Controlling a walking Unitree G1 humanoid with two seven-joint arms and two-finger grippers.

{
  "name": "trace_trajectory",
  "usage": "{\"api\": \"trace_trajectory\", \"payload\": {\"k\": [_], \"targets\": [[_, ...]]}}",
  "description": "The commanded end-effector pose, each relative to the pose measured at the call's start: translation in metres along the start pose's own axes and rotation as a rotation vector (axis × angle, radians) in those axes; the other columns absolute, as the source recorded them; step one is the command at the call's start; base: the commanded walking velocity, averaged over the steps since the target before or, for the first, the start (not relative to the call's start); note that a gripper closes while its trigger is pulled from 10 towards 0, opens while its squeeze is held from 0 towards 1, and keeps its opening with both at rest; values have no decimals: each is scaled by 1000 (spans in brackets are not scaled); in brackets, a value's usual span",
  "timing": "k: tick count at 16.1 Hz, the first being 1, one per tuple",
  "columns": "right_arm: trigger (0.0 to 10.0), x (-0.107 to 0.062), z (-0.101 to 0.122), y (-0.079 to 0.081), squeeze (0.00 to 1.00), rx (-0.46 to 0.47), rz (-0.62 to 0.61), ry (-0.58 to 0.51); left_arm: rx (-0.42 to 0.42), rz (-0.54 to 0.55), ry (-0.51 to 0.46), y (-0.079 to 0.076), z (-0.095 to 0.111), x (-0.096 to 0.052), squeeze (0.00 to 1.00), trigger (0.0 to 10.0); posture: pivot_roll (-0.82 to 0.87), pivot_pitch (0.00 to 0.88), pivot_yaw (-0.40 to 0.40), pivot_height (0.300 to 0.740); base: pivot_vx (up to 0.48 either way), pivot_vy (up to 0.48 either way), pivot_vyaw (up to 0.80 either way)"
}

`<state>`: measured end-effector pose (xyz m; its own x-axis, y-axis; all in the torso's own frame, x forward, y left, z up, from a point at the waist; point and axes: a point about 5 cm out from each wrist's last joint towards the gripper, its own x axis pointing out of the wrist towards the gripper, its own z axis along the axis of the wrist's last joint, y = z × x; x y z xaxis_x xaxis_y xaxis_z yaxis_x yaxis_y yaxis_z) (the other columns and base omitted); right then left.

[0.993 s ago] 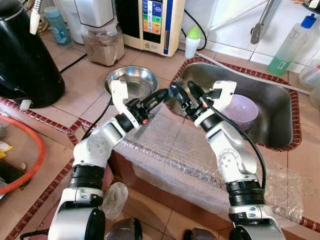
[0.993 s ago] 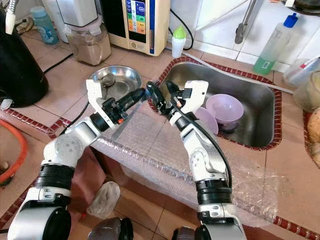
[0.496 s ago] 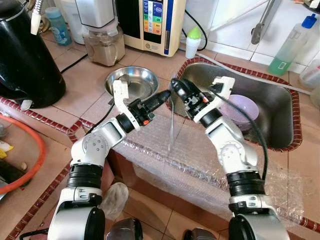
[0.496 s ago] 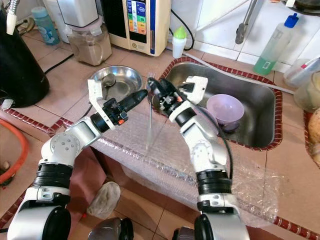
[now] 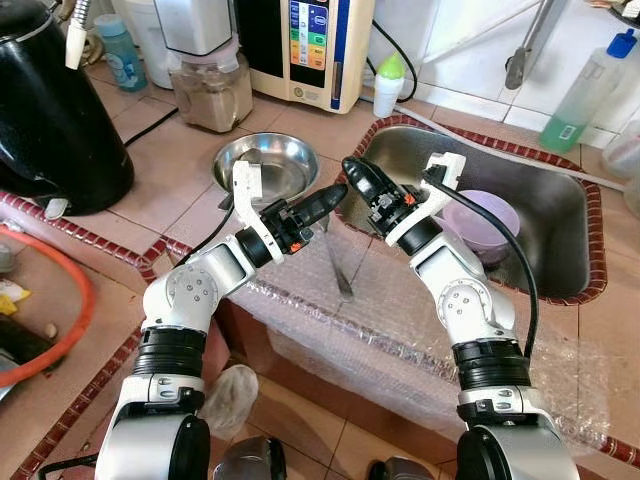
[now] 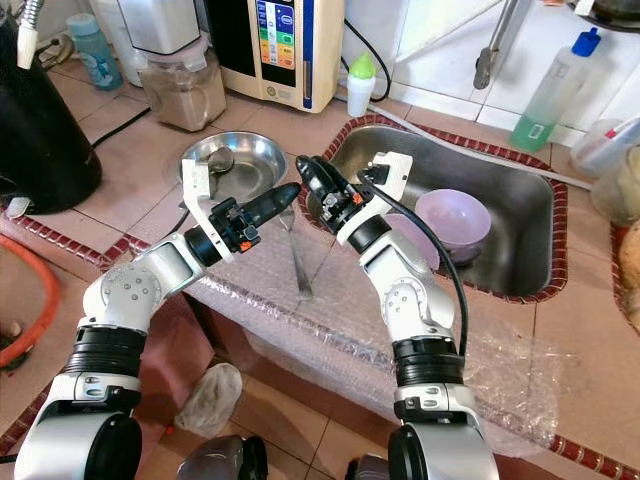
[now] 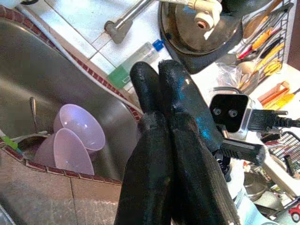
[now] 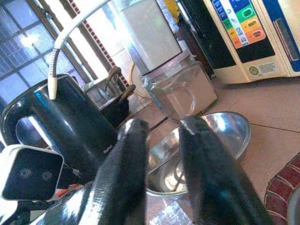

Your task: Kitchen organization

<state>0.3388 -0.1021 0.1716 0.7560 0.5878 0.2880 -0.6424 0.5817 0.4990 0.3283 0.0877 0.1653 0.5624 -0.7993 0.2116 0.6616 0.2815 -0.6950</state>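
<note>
Left tool [image 5: 336, 192] closed empty, right tool [image 5: 352, 168] narrowly parted; we judge the mid-frame utensil [image 5: 341, 272] light, stiff and slippery, so grip mid-handle.

— What's the room giving us?

— A terracotta-tiled countertop [image 5: 160, 150] edged in dark red mosaic trim, with a sunken stainless-steel sink basin [image 5: 560, 215] set into it — white glazed wall tiles [image 5: 470, 45] behind.

— And below?

— Reddish-brown floor tiles [image 5: 320, 440] at the counter's foot. In the right wrist view, a barred window [image 8: 28, 51] glows with bright daylight.
</note>
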Motion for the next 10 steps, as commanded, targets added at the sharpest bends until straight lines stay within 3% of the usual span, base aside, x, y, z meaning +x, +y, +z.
{"api": "trace_trajectory", "payload": {"k": [1,2,3,5,6,7,10], "targets": [[0,-2,-1,-2,0,-18,-18,12,57,11,0,-3,6,1,0,0,2,0,45,740,0,0,0],[0,-3,0,-3,0,-66,-24,27,107,64,-16,1,9,0,0,0,2,0,45,740,0,0,0],[0,-4,0,-4,0,-111,-32,40,213,167,-16,9,10,-3,0,0,4,4,37,740,0,0,0],[0,-3,1,-8,0,-221,-78,62,309,281,-60,17,15,-9,0,0,6,14,33,740,0,0,0],[4745,-3,4,-16,0,-387,-169,90,447,423,-86,25,20,-17,0,4000,8,17,32,740,0,0,0],[10000,-4,6,-19,1000,-423,-190,97,493,432,-80,23,19,-19,1000,10000,7,21,32,740,0,0,0],[10000,-17,9,-29,1000,-565,-266,139,652,409,12,7,-2,-22,1000,10000,6,38,35,740,0,0,0]]}}
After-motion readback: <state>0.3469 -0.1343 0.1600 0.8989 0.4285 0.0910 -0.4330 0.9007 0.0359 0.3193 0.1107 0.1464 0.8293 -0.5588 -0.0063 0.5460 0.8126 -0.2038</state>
